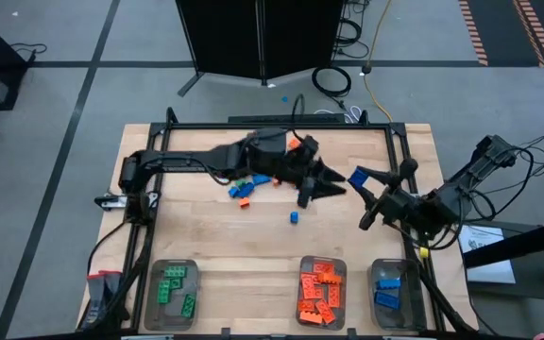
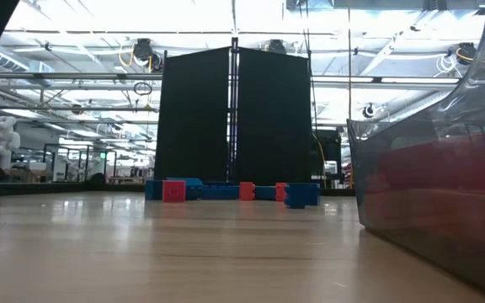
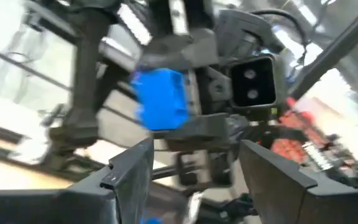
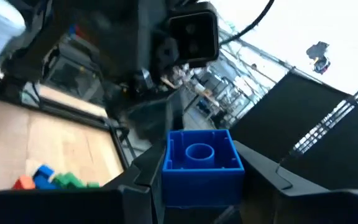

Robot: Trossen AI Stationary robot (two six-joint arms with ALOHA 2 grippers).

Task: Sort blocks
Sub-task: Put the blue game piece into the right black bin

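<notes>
Above the table's [image 1: 206, 246] right-middle, the right gripper [image 4: 197, 186] has its jaws closed on a blue brick's [image 4: 201, 165] flat sides, a light, rigid, slippery piece, while the left gripper [image 3: 194, 171] faces it with jaws spread and empty.

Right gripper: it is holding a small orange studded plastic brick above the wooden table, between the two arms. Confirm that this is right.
Not quite: the small studded plastic brick held in the right gripper is blue, not orange. The right wrist view shows it clamped between the fingers; the high view places it above the wooden table, between the two arms.
</notes>
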